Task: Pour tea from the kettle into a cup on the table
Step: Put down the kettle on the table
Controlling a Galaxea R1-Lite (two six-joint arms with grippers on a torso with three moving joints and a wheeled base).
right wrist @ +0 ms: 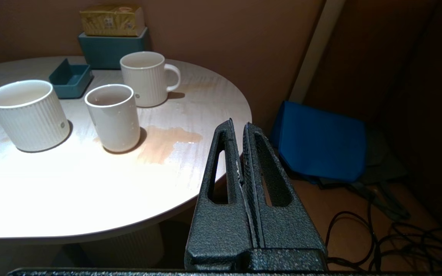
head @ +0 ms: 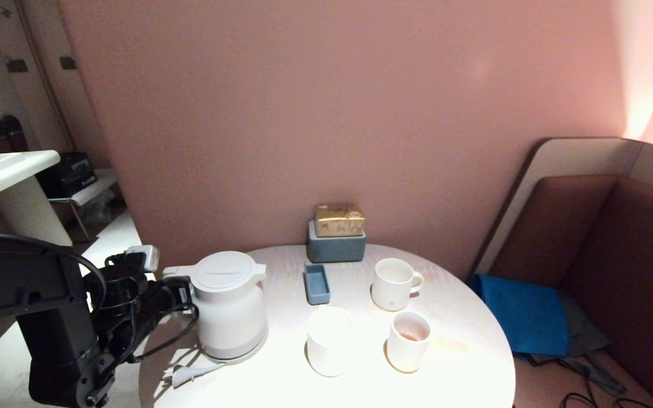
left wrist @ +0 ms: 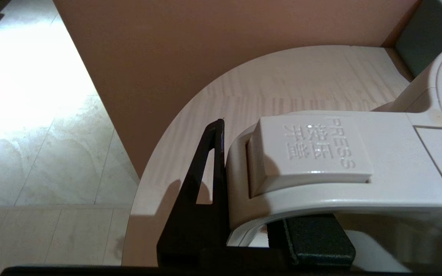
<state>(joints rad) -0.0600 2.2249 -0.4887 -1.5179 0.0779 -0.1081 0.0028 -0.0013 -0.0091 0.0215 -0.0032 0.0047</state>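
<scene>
At lower left of the head view, the left gripper [head: 174, 294] clamps the loop handle of the tall white electric kettle [head: 229, 306], which stands upright on the round, pale wood-grain table [head: 462, 374]. Right of centre, the small white handleless cup [head: 408, 341] holds shallow reddish-orange tea [head: 410, 336], a puddle [right wrist: 167, 142] beside it. The right gripper [right wrist: 240, 130], fingers pressed together on nothing, hangs off the table's edge.
</scene>
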